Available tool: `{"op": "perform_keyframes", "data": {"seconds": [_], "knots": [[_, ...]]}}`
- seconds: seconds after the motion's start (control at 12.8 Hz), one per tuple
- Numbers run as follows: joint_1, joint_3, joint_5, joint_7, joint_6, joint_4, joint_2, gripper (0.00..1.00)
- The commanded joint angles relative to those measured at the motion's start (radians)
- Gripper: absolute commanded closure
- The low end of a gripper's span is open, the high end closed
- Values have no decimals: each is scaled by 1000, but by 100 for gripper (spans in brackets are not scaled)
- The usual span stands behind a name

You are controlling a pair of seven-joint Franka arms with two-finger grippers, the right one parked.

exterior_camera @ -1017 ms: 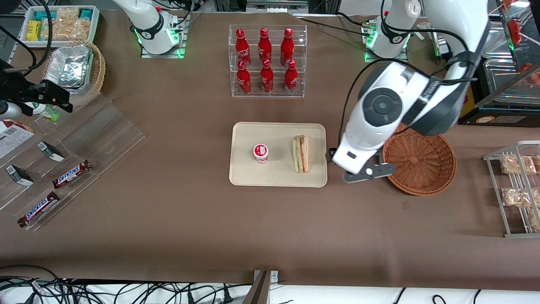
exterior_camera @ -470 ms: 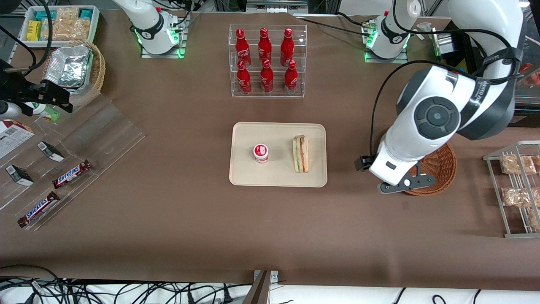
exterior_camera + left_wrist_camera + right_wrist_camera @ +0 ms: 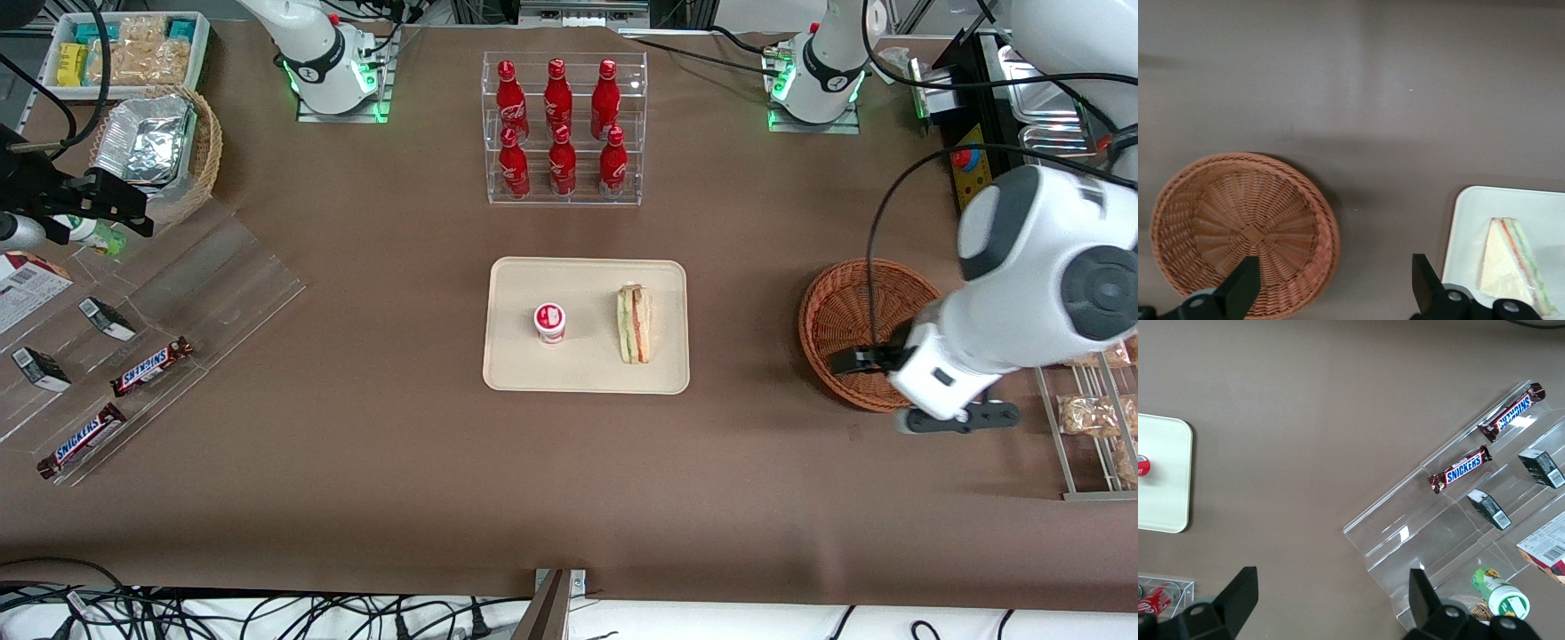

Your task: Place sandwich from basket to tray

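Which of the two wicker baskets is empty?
The reddish-brown round basket by the open gripper is empty; the sandwich lies on the tray. The paler basket holds foil trays.

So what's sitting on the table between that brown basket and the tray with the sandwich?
Nothing: only bare brown tabletop separates the basket from the tray, as the front and left wrist views both show. The open gripper hangs above the basket's edge.
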Motion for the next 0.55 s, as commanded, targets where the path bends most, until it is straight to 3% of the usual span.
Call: {"op": "perform_keyframes", "data": {"seconds": [0.0,0.31,0.47], "knots": [[-35,93,-38,152,-40,33,-1,0],[-95,201,-37,246,-34,36,0,0],[-89,190,-35,247,-33,39,-1,0]]}}
